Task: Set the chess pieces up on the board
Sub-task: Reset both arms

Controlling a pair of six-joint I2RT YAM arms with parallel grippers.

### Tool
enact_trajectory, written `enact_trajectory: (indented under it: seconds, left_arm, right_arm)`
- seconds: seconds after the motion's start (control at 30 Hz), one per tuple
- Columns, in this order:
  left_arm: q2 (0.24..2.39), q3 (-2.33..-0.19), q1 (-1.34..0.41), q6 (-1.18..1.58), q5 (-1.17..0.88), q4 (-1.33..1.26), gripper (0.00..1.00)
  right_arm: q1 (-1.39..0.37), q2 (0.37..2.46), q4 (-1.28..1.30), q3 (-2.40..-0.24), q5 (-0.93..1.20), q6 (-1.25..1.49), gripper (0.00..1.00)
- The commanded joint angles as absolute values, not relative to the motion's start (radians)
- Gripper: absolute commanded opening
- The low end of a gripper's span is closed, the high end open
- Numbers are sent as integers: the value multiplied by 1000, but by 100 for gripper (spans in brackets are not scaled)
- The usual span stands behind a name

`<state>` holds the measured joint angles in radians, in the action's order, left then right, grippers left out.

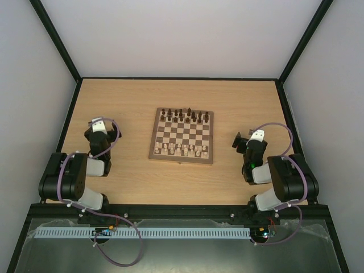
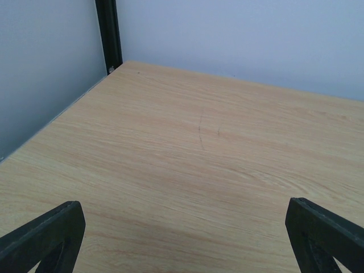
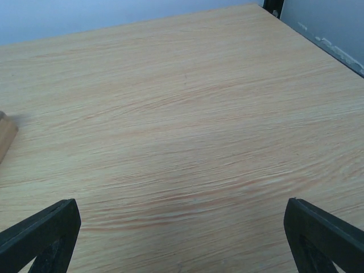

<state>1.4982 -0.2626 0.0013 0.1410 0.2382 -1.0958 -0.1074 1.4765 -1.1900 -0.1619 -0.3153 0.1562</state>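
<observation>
The board [image 1: 182, 135] lies in the middle of the table. Several pale chess pieces [image 1: 182, 149] stand on its near rows, in uneven lines. Several dark pieces [image 1: 185, 116] stand along its far rows. My left gripper [image 1: 96, 121] rests left of the board, well apart from it. In the left wrist view this gripper [image 2: 185, 239] is open, with only bare tabletop between its fingers [image 2: 45, 233]. My right gripper [image 1: 242, 140] sits right of the board. It [image 3: 182, 239] is open over bare wood, and a corner of the board [image 3: 5, 136] shows at the left edge.
The light-wood tabletop [image 1: 131, 99] is boxed in by pale walls with black corner posts [image 2: 108, 34]. Both arm bases [image 1: 74, 182] stand at the near edge, with lilac cables looping beside them.
</observation>
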Motion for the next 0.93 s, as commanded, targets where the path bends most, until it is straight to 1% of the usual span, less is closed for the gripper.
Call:
enact_trajectory:
  seconds: [0.0,0.03,0.07,0.13,0.17,0.23,0.9]
  left_arm:
    - [1503,-258,8,123,199,-1197,99]
    - [1504,-259,6,119,201,-1194,100]
    - [1505,-262,0,112,207,-1190,100]
    - [1508,-268,-8,107,219,-1184,100]
    - [1511,-268,-8,107,219,-1181,100]
    - [1531,-254,-11,86,189,-1234,100]
    - [1523,-250,-16,83,193,-1229,100]
  right_arm:
    - [-104,1513,-1300,-195,-366,150,99]
    - [-103,1532,-1323,-202,-369,146,99]
    - [-102,1514,-1270,-212,-361,158,99]
    - [-95,1525,-1294,-210,-354,156,99]
    - [-92,1513,-1263,-214,-349,161,99]
    - [-92,1516,-1266,-216,-345,160,99]
    - [-81,1516,-1253,-223,-320,162,99]
